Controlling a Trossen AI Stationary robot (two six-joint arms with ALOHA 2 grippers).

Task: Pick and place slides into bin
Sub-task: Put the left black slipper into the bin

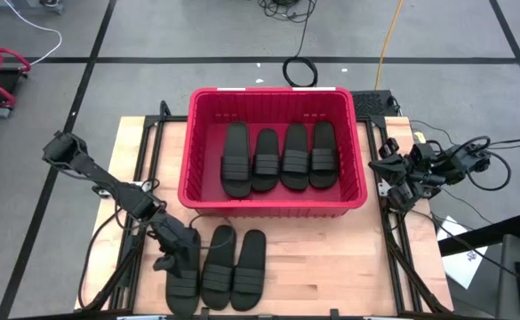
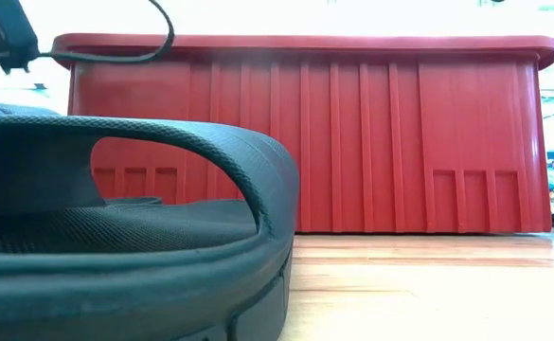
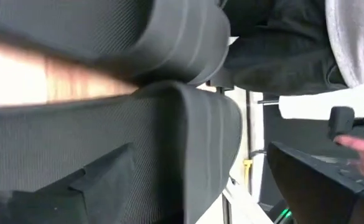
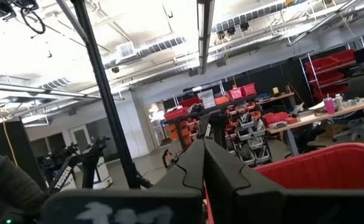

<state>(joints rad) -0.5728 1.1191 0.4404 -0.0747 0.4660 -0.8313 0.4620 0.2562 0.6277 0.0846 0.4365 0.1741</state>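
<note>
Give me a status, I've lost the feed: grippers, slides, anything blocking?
Left gripper open over the leftmost slide on the table. Right gripper shut, parked beside the bin. Four slides in, three out. Nothing blocking.

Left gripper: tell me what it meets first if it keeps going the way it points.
The left gripper points down at the leftmost slide on the table, its fingers spread around the sole in the left wrist view. It would likely press into that slide first, though the depth is unclear.

Right gripper (image 4: 203,149) fingers pressed together, red bin (image 4: 331,165) rim beside them, workshop beyond
</note>
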